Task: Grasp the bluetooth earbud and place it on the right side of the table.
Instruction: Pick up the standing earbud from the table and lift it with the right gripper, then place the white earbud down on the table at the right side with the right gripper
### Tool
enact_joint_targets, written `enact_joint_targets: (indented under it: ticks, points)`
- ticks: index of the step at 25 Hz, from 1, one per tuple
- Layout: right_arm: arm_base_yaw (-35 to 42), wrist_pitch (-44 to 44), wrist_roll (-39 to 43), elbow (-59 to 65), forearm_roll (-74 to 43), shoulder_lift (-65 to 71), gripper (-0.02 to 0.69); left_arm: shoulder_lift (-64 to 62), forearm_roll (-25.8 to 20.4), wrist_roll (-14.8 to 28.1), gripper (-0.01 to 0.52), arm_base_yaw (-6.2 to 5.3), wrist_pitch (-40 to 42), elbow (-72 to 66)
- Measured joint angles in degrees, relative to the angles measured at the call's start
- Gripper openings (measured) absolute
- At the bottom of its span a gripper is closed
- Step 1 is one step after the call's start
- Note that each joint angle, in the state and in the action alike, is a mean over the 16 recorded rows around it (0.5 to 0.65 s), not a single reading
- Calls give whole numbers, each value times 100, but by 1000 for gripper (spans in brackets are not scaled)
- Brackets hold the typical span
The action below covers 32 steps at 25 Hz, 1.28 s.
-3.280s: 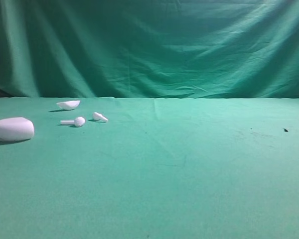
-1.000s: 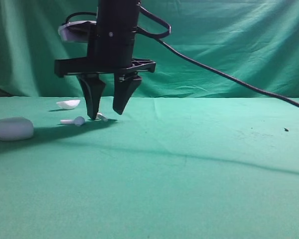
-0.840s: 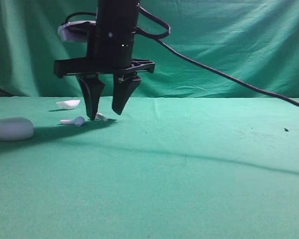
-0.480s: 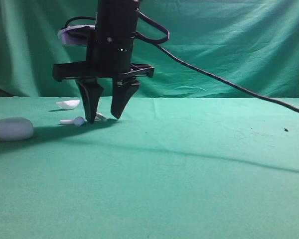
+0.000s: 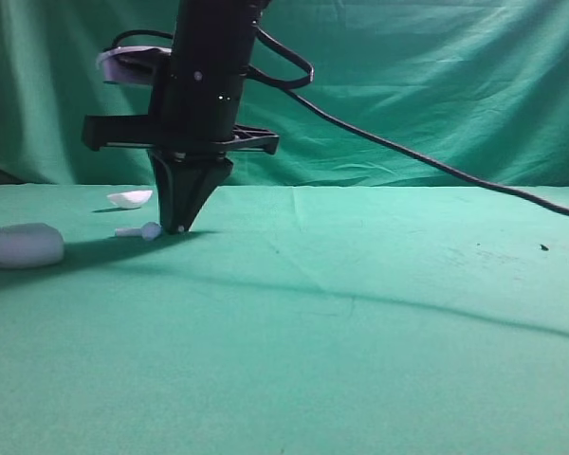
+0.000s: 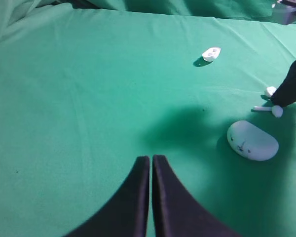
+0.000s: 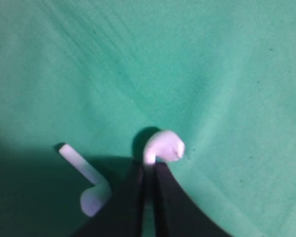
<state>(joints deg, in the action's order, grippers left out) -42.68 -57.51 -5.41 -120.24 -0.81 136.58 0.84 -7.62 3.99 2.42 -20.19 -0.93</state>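
Note:
The bluetooth earbud lies on the green table at the far left. My right gripper has reached across and is shut on its short stem, with the bulb head sticking out past the fingertips. In the high view the gripper points straight down with its tips at the cloth, and only a white speck of the earbud shows. The earbud also shows in the left wrist view. My left gripper is shut and empty, low over bare cloth, apart from these things.
A white earbud with a longer stem lies just left of the right gripper's tips, close beside them in the right wrist view. A white half-shell piece lies behind it. The white oval case sits at the far left. A black cable trails right.
The right gripper's jaws, open around the earbud before, have closed on it. The gripper has shifted slightly left. The other white pieces have not moved.

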Motion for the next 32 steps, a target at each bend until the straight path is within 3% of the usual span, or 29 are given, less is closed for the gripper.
enact_joint_targets:
  ticks: [9,16,23,32]
  points:
    - [237,-756,18,-404,-39,-471,0,0,0,0,0,0,0,0]
    - [913,-1191,154,-90,-57,-1550,0,0,0,0,0,0,0,0]
    - [2007,-921,360,1501,-52,-3000,0,0,0,0,0,0,0,0]
    - [2963,625,506,4635,45,-4103,0,0,0,0,0,0,0,0]
